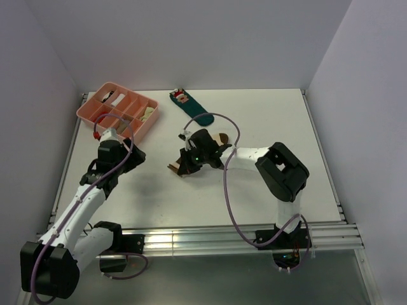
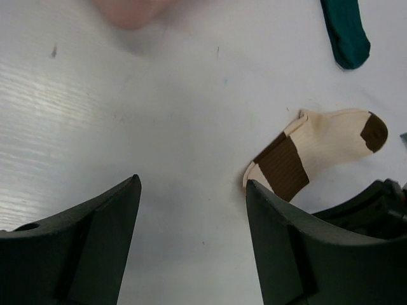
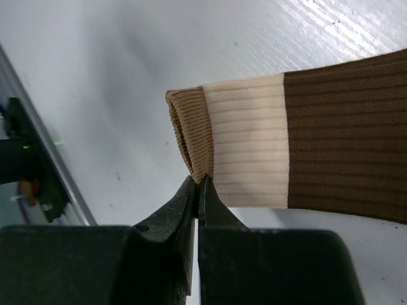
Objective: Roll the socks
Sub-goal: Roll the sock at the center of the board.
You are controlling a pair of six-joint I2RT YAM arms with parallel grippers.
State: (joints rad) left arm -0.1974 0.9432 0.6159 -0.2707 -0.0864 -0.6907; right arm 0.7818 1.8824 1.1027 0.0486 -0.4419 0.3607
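Left gripper (image 2: 192, 184) fills the bottom of my wrist view, jaws spread wide over bare table (image 1: 267, 121) with nothing between them, just below the pink tray (image 1: 89, 119) in the overhead frame. Moving right, the banded sock (image 2: 318, 149) lies at mid-table. My right gripper (image 3: 198, 180) is pinched tight on its tan cuff edge, with the teal sock (image 1: 191, 108) above it.

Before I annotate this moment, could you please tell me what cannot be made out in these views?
Right wrist view: the banded sock runs off the right edge.
Top view: the right arm hides most of that sock.
Left wrist view: the pink tray is blurred and, like the teal sock, cut by the top edge.
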